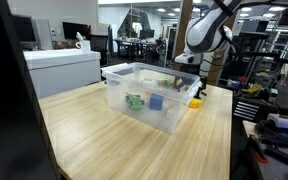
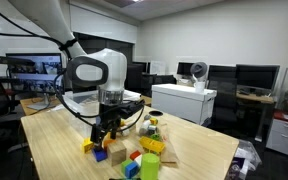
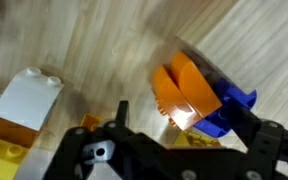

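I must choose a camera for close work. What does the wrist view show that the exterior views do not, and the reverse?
Only the wrist view: close detail of an orange block touching a blue block, and a white block with its studs visible.
Only the exterior views: the arm, the clear bin holding a few blocks, and the office around.
Both: the wooden table and the open gripper low over loose blocks.

My gripper (image 2: 106, 134) hangs over the table (image 2: 54, 150), just beside the bin (image 1: 169, 118) with loose blocks (image 1: 134, 101) in it. Between my spread fingers lies a wedge block (image 3: 182, 92), a second block (image 3: 237, 104) touching its right side, a studded block (image 3: 29, 98) stacked on others well to the left
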Available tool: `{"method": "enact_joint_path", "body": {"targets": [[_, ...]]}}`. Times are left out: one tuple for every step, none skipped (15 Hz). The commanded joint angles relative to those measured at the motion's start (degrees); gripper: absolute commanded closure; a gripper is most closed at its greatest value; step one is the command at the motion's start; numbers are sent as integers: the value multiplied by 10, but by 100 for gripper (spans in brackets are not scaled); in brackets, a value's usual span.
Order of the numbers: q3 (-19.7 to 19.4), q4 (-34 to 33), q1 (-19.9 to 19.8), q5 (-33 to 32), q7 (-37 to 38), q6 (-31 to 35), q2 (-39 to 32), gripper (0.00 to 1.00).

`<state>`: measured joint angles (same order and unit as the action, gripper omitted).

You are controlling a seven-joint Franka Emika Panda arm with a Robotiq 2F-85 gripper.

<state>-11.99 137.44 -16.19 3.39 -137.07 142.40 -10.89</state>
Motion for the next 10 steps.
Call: {"method": "enact_joint_path", "body": {"targets": [[5,-4,-9,-1,-4,21,-10,0],[4,-5,-9,-2,0,27,-12,0],[3,-5,-8,-5,8,31,-13,15],[1,-6,-7,-9,19,36,-15,27],[-1,-8,-5,-13,33,40,-16,33],[-4,-9,-4,-20,51,44,-16,42],[-8,-9,-1,-30,77,52,-16,53],[-10,-9,0,-38,94,55,-14,59],[-12,-8,1,-49,114,58,-12,66],[-13,-7,2,-60,133,60,-10,72]]}}
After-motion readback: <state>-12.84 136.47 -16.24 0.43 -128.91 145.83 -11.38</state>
